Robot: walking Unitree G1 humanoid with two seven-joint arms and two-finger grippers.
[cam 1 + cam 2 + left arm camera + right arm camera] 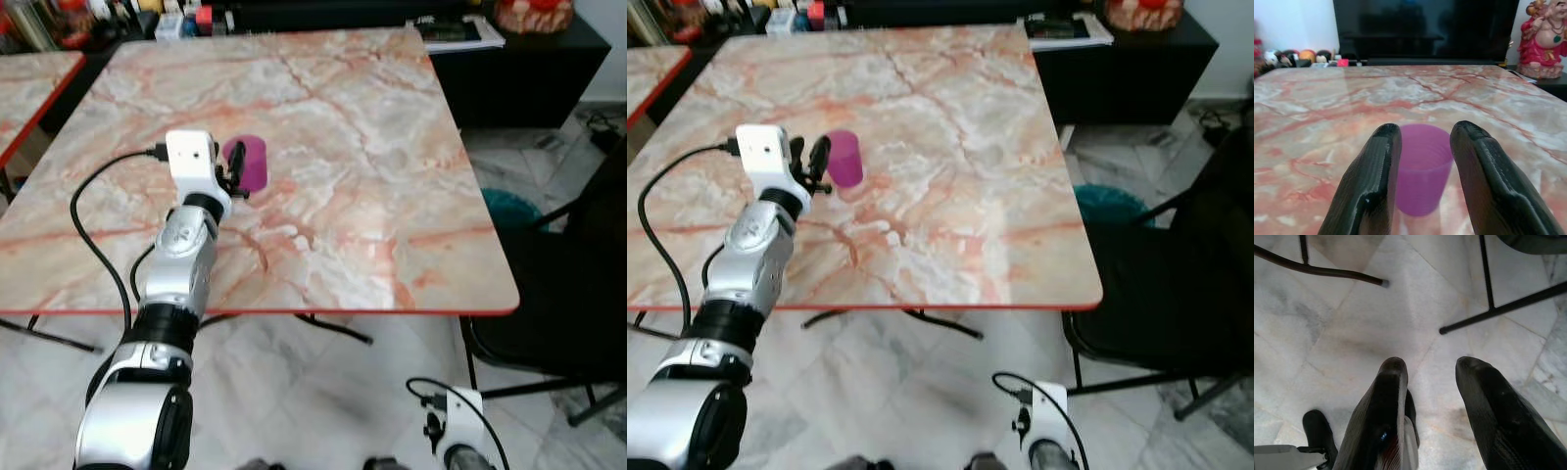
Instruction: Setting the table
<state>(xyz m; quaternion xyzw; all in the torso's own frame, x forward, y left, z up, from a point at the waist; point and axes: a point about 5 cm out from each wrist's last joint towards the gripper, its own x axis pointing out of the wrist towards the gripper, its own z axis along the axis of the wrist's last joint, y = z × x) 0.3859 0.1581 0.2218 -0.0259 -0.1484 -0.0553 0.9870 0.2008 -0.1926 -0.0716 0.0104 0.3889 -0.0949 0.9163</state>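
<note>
Parted black fingers (1371,191) of the left gripper (1422,134) frame a purple cup (1422,166), which stands upright just beyond the tips on the marble table (392,176); nothing is gripped. Hanging low beside a chair (578,284), the right gripper (1427,367) points at the floor (1352,323), fingers apart and empty.

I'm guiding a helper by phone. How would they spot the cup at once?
Look at the big pink-veined marble table with the red edge. On its left half, the robot's left tool reaches over the top; the purple cup stands upright just beyond its open fingers. It is the sole purple item on that tabletop.
</note>
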